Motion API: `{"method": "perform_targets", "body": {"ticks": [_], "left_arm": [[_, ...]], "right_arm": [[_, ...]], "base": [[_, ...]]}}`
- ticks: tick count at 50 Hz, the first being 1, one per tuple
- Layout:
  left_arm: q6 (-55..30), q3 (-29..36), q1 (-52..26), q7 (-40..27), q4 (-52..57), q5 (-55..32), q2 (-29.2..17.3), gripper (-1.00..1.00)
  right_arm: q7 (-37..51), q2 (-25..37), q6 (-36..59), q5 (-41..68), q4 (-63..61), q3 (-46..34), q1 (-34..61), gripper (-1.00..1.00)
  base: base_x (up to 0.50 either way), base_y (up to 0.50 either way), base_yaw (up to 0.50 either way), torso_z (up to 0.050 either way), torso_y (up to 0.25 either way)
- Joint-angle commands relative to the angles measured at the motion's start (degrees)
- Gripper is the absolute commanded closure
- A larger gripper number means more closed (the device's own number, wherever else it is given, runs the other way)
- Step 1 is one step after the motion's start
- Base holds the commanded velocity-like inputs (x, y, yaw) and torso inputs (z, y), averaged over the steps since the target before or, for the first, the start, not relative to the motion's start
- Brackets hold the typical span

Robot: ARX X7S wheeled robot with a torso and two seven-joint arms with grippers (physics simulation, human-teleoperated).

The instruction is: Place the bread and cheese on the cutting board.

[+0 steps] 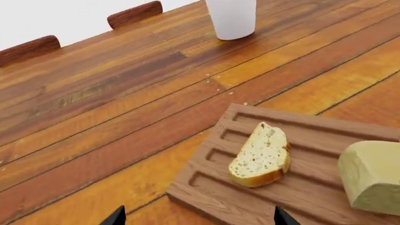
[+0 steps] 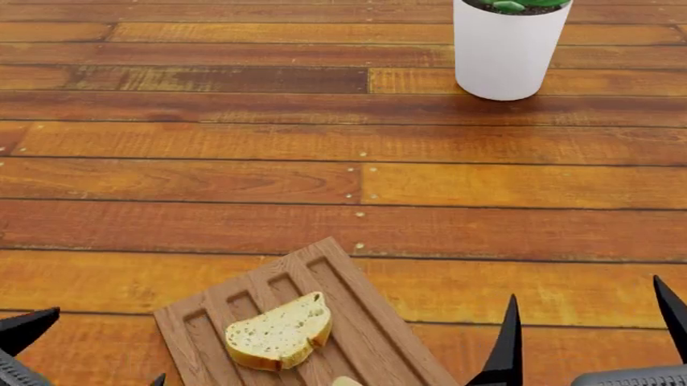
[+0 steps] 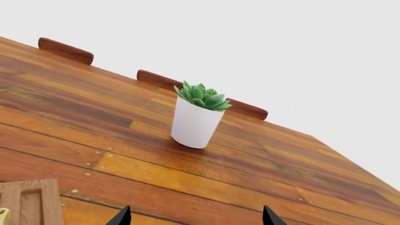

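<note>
Lying across the grooves of the cutting board (image 1: 312,187), the bread (image 1: 261,157) and the cheese (image 1: 373,176) were seen near the table's front edge. Both grippers were spread apart, nothing held. The bread was judged light and crumbly, best gripped by its crust.

The cheese (image 1: 371,176) and cutting board (image 1: 312,140) run off-frame (both claws show only fingertips).

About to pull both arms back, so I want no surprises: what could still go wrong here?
1. The pale beige rounded cheese chunk sits near the brown grooved wooden cutting board's end, so a nudge might tip it off.
2. The speckled, golden-crusted bread slice spans grooves and may shift.
3. The white plant pot is well out of the way.
</note>
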Motion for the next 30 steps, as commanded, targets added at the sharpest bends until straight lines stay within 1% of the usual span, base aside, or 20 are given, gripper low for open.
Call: {"method": "perform_targets", "body": {"ticks": [1,3,11,14,17,20,22,24,27,29,30], "left_arm": [[6.66,-6.92,6.14,-0.81,1.90,6.63,-1.46,-1.00],[8.27,-8.45,7.18,-1.31,1.97,6.63,-2.33,-1.00],[9.33,-10.39,10.52,-2.46,2.29,7.74,-6.07,-1.00],[10.50,-11.63,12.38,-2.51,2.20,8.58,-7.48,-1.00],[12.39,-13.41,15.17,-2.65,2.39,9.59,-9.11,-1.00],[15.37,-16.70,17.27,-4.07,2.33,9.15,-11.12,-1.00],[14.93,-17.01,15.24,-4.27,2.23,6.87,-12.05,-1.00],[13.21,-16.53,12.00,-4.98,2.07,5.25,-12.76,-1.00],[8.61,-14.19,5.06,-5.46,0.89,2.16,-12.79,-1.00],[12.34,-16.63,3.02,-4.93,-0.78,-4.80,-12.84,-1.00],[10.31,-15.57,-0.33,-5.73,-1.00,-6.18,-13.14,-1.00]], "right_arm": [[0.83,0.41,-0.66,-0.98,-0.06,2.51,-1.55,-1.00],[1.37,1.28,-1.38,-0.55,-0.24,3.22,-2.30,-1.00],[3.00,4.01,-3.98,-0.01,-0.55,5.46,-4.92,-1.00],[2.28,4.19,-3.38,-0.02,-0.59,5.24,-4.17,-1.00],[2.20,4.94,-4.42,0.51,-0.29,6.09,-4.56,-1.00],[1.13,4.63,-5.49,0.82,0.24,6.62,-4.02,-1.00],[-0.63,3.75,-3.73,0.22,1.45,5.57,-1.92,-1.00],[-3.32,3.17,-6.74,1.06,3.00,6.85,-1.64,-1.00],[-6.69,2.92,-4.08,3.67,4.39,6.78,4.52,-1.00],[-8.62,2.83,-1.27,6.91,4.97,6.55,9.55,-1.00],[-8.76,2.90,0.32,8.86,5.28,6.45,11.76,-1.00]], "base": [[0.00,0.00,0.00,0.000,0.000],[0.00,0.00,0.00,0.000,0.000],[0.00,0.00,0.00,0.000,0.000],[0.00,0.00,0.00,0.000,0.000],[0.00,0.00,0.00,0.000,0.000],[0.00,0.00,0.00,0.000,0.000],[0.00,0.00,0.00,0.000,0.000],[0.00,0.00,0.00,0.000,0.000],[0.00,0.00,0.00,0.000,0.000],[0.00,0.00,0.00,0.000,0.000],[0.01,0.00,0.00,0.000,0.000]]}}
